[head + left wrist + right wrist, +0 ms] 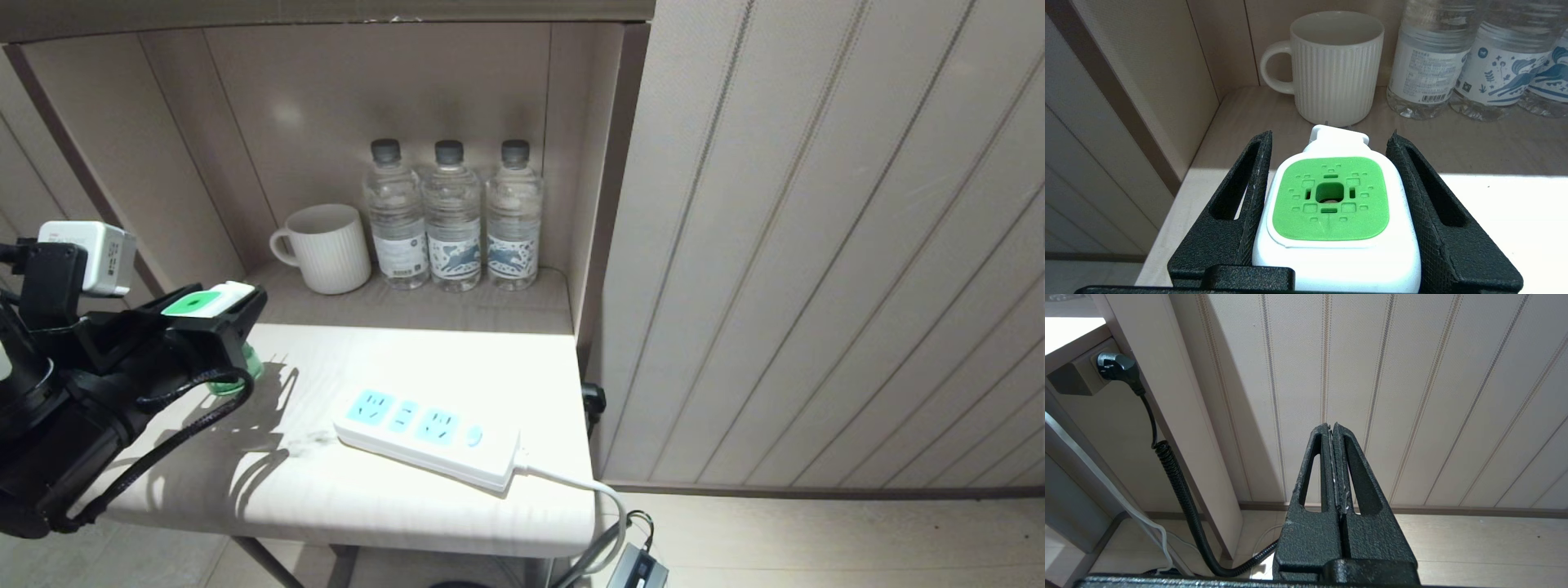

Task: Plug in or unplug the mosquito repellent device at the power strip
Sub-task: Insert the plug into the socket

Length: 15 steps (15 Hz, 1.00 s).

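Note:
My left gripper (237,309) is shut on the mosquito repellent device (206,302), one black finger on each side of its white head (1331,253). The green face (1329,198) points up, and the green bottle (247,365) hangs below, just above the table's left part. The power strip (429,441) lies to the right on the table, apart from the device, with its light-blue sockets bare. Its white cord (588,488) drops off the table's right edge. My right gripper (1332,428) is shut on nothing, low beside the table and facing the panelled wall.
In the niche behind the table stand a white ribbed mug (326,247) and three clear water bottles (451,216). The niche's side wall (1147,90) is close to the left gripper. A black plug (1116,365) with a coiled cable (1180,486) hangs beside the table.

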### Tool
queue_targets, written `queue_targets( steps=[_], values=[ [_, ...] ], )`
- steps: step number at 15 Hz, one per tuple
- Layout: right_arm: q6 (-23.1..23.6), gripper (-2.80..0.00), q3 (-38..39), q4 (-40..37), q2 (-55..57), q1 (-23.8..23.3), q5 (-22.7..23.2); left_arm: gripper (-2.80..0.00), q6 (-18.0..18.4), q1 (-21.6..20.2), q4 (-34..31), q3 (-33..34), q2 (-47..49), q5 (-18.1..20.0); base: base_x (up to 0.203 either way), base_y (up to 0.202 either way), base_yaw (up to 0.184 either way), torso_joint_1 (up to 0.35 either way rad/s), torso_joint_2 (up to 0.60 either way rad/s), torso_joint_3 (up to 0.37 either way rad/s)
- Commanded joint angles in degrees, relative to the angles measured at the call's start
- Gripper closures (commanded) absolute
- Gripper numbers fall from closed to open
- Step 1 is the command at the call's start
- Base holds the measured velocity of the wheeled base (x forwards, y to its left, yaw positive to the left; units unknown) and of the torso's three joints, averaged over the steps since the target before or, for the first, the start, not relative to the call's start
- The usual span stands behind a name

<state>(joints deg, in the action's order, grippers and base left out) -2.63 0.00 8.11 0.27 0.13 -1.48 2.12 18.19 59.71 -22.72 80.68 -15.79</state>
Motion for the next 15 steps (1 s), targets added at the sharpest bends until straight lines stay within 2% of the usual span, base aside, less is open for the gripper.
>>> queue_targets(
  steps=[1,6,15],
  values=[
    [0.00,0.00,0.00,0.07,0.00,0.04,-0.01,0.00,-0.05,0.00,1.51,0.80,2.46,-0.22,0.000,0.000,0.000,0.000,0.00,0.000],
    [0.00,0.00,0.00,0.07,0.00,0.04,-0.01,0.00,-0.09,-0.05,9.76,3.99,6.07,-4.11,0.000,0.000,0.000,0.000,0.00,0.000],
    [0.00,0.00,0.00,0.07,0.00,0.04,-0.01,0.00,0.80,-1.49,18.42,3.62,14.65,-4.46,0.000,0.000,0.000,0.000,0.00,0.000]
  ],
)
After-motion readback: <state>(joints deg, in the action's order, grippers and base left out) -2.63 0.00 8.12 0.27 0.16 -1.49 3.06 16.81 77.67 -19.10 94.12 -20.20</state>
